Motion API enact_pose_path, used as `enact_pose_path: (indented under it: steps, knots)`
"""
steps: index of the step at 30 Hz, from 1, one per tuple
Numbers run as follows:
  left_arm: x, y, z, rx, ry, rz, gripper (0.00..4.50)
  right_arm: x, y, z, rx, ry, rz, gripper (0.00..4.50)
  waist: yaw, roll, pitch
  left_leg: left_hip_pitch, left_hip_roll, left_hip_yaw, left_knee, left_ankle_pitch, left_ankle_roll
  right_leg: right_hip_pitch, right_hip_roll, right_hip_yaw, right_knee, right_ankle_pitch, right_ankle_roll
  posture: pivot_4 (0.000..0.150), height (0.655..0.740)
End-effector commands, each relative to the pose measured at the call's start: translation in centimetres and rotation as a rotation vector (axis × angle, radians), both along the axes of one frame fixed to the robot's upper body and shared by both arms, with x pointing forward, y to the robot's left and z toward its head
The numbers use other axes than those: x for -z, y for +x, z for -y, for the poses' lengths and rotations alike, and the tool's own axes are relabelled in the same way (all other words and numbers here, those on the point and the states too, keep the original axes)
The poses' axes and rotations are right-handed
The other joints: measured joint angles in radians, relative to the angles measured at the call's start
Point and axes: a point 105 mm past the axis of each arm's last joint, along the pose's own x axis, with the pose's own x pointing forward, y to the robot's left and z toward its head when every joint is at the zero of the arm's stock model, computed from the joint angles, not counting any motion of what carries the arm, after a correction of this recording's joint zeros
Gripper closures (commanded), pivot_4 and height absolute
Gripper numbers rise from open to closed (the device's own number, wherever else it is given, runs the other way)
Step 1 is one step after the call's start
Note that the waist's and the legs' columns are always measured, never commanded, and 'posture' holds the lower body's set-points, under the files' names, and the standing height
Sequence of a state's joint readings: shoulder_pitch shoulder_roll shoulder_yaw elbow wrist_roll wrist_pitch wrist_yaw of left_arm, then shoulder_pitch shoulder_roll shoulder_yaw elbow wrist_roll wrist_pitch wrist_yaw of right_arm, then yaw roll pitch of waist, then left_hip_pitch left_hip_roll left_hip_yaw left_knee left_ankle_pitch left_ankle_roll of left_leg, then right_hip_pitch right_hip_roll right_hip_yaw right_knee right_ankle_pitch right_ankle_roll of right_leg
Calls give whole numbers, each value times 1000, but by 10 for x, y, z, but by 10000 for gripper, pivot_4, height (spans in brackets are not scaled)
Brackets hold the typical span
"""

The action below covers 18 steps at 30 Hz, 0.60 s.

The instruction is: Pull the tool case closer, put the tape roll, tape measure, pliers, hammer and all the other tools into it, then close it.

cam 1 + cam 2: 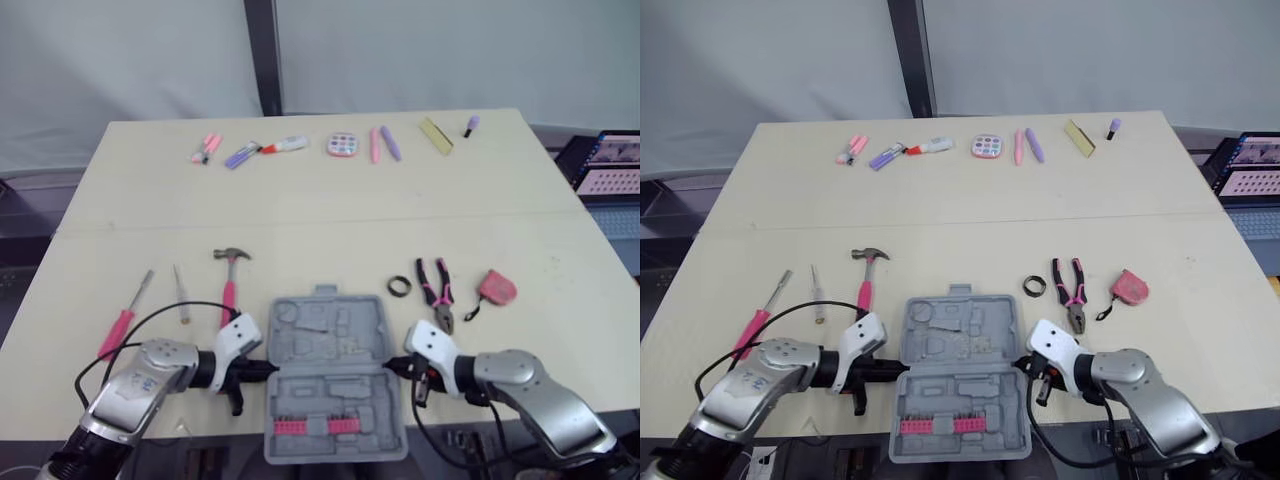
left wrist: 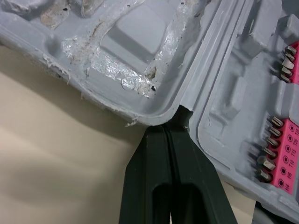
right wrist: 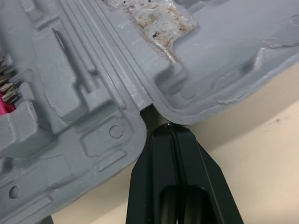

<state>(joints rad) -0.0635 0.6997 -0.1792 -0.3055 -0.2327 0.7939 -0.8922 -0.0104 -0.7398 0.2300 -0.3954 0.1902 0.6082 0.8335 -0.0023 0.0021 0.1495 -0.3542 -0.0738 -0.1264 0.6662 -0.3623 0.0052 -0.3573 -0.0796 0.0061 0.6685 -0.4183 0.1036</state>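
The grey tool case (image 1: 330, 375) lies open at the table's near edge, with its lower half over the edge and pink bit holders (image 1: 315, 427) in that half. My left gripper (image 1: 262, 368) is shut, its tips pressed into the hinge notch (image 2: 180, 114) on the case's left side. My right gripper (image 1: 392, 364) is shut too and touches the hinge notch (image 3: 148, 111) on the right side. Left of the case lie a hammer (image 1: 230, 280), a pink screwdriver (image 1: 125, 318) and a small screwdriver (image 1: 181, 295). To its right are a black tape roll (image 1: 399, 286), pliers (image 1: 437, 290) and a pink tape measure (image 1: 496, 288).
Along the table's far edge runs a row of markers and small stationery (image 1: 340, 146). A dark device (image 1: 608, 165) stands off the table at the right. Bare tabletop (image 1: 320, 230) stretches between that row and the tools.
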Motion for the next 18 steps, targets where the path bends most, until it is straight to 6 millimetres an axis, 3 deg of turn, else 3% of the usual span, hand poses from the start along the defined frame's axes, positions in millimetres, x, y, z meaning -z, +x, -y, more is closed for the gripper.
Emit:
enact_pose_path:
  steps: [1, 9, 18]
  knots:
    - [2, -2, -12, -26, 31, -16, 45000, -7, -1, 2, -22, 16, 15, 44720, 1, 0, 0, 0, 0, 0, 0, 0, 0, 0, 0, 0, 0, 0, 0, 1500, 7400]
    - [-10, -2, -27, -42, 37, 17, 45000, -15, -6, 12, -5, 19, 31, 44720, 0, 0, 0, 0, 0, 0, 0, 0, 0, 0, 0, 0, -1, 0, 0, 1500, 7400]
    - [-62, -3, -28, -82, -222, 253, 45000, -35, -12, 24, 60, 80, 105, 44720, 4, 0, 0, -1, 0, 0, 0, 0, 0, 2, 0, 0, -6, 0, 0, 1500, 7400]
